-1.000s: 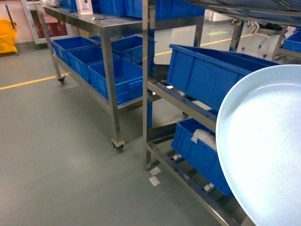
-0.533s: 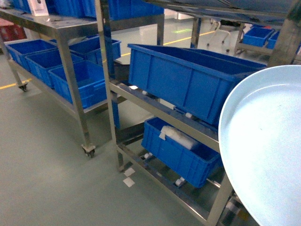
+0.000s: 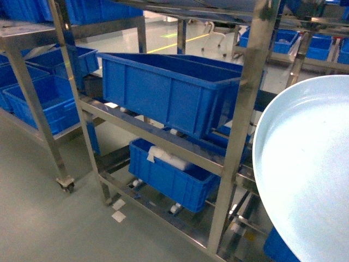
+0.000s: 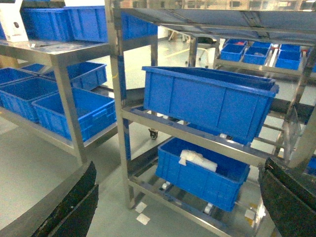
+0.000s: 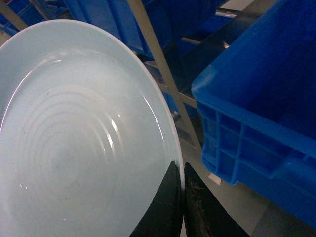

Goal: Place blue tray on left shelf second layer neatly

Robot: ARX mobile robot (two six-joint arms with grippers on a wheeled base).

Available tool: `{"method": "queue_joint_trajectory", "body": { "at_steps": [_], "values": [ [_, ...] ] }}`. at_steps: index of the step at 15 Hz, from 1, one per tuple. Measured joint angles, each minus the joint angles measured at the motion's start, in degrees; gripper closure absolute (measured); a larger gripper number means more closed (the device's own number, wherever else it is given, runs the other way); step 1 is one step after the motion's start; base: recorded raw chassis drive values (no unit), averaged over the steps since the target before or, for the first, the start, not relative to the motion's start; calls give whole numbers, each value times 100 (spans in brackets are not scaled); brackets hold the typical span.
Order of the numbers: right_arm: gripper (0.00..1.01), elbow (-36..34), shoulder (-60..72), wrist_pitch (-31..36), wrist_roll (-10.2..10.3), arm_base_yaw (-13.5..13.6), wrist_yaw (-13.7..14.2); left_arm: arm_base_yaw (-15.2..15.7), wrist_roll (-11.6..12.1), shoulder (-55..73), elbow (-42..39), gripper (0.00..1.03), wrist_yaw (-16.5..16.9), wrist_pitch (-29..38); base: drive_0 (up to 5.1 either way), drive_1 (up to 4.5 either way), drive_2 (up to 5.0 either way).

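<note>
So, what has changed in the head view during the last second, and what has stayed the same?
The whole scene slid left in the head view: the left shelf and its big blue crate now sit mid-frame, and the wheeled rack is nearly out on the left. So the camera swung right or the base moved. Nothing was picked up or released. The blue tray stays at the lower right, with the right gripper still pinching its rim.

- The smooth grey-green floor [image 3: 49,224] is shiny, with two small white paper squares [image 3: 116,210] lying on it.
- A yellow painted line [image 3: 173,46] runs across the floor far back.
- A low steel table on little wheels [image 3: 34,112] stands at the left.
- Bright light shines on the far floor.
</note>
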Motion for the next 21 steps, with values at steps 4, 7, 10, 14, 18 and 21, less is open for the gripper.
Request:
{"method": "queue_joint_trajectory", "body": {
  "at_steps": [4,7,10,14,18,21],
  "values": [
    [99,0,0,-2,0,0,0,0,-2,0,0,5,0,0,-157,-157,-157],
    [99,0,0,-2,0,0,0,0,0,0,0,5,2,0,-154,-154,-154],
    [99,0,0,-2,0,0,0,0,0,0,0,5,0,0,-160,-160,-160],
    [99,0,0,-2,0,0,0,-2,0,0,0,5,0,0,-160,-160,-160],
    [99,0,0,-2,0,0,0,0,0,0,0,5,2,0,-153,-153,-153],
    [99,0,0,-2,0,0,0,0,0,0,0,5,2,2,-160,-160,-160]
  ]
}}
